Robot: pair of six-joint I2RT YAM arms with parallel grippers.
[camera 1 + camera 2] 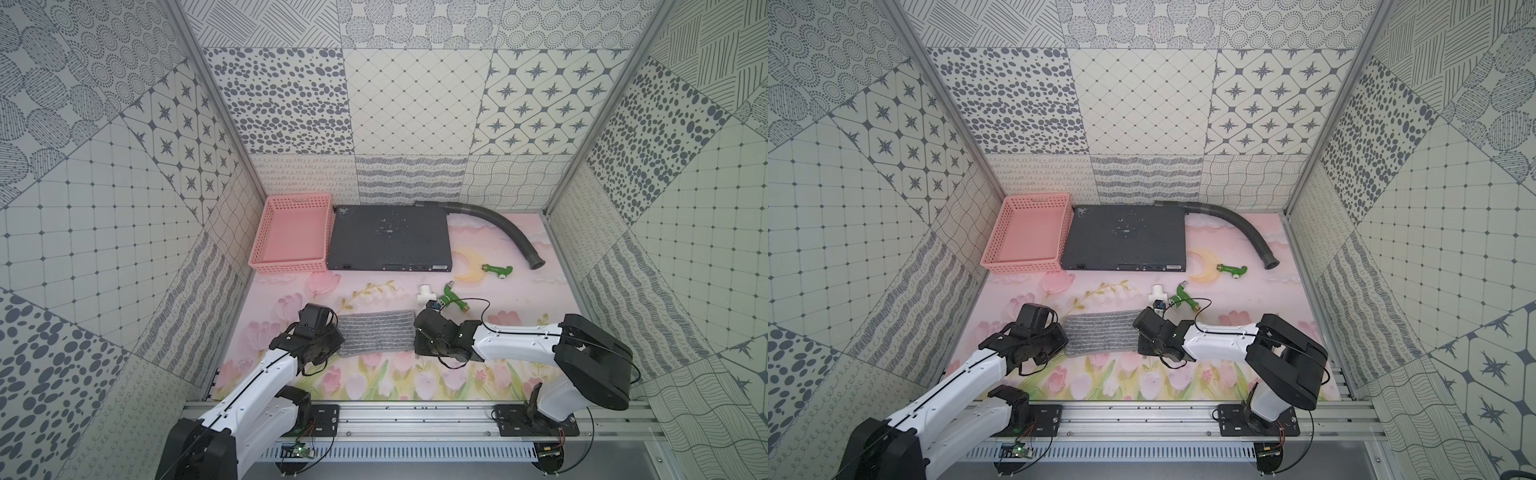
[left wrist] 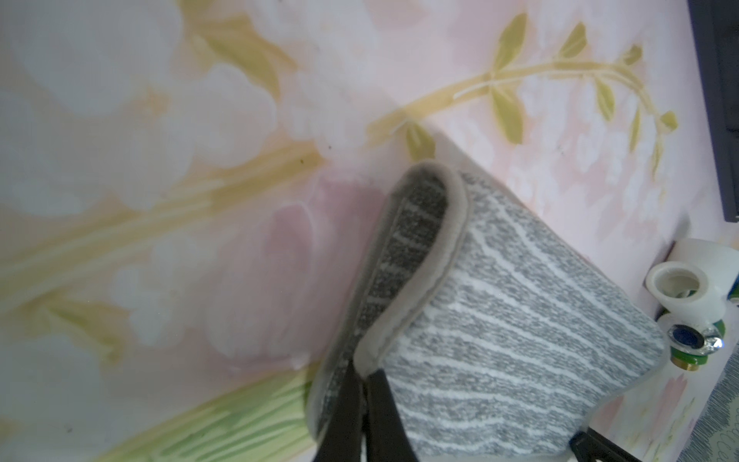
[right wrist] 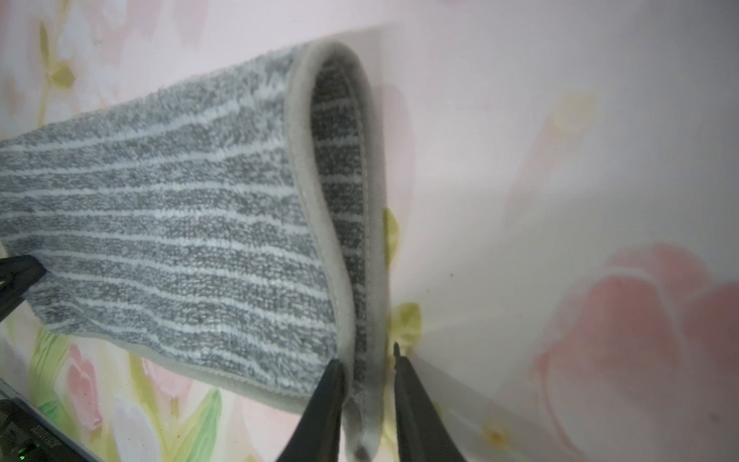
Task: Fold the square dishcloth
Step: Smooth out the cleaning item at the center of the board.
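Observation:
The square dishcloth (image 1: 376,332) (image 1: 1102,332), grey with thin whitish stripes, lies doubled over into a long strip on the flowered mat between my two arms. My left gripper (image 1: 337,337) (image 2: 362,372) is at the strip's left end, shut on the hemmed edge of the dishcloth (image 2: 500,340). At the right end, my right gripper (image 1: 415,337) (image 3: 368,356) is open. Both layers of the dishcloth (image 3: 180,220) hang between its fingers, and one finger (image 3: 404,384) stands apart from the cloth.
A pink basket (image 1: 286,266) and a flat dark grey metal box (image 1: 388,237) stand at the back, with a corrugated hose (image 1: 507,232) to their right. A white pipe fitting (image 1: 424,294) and a green fitting (image 1: 451,299) (image 1: 496,272) lie just behind my right gripper, with another green one farther back to the right.

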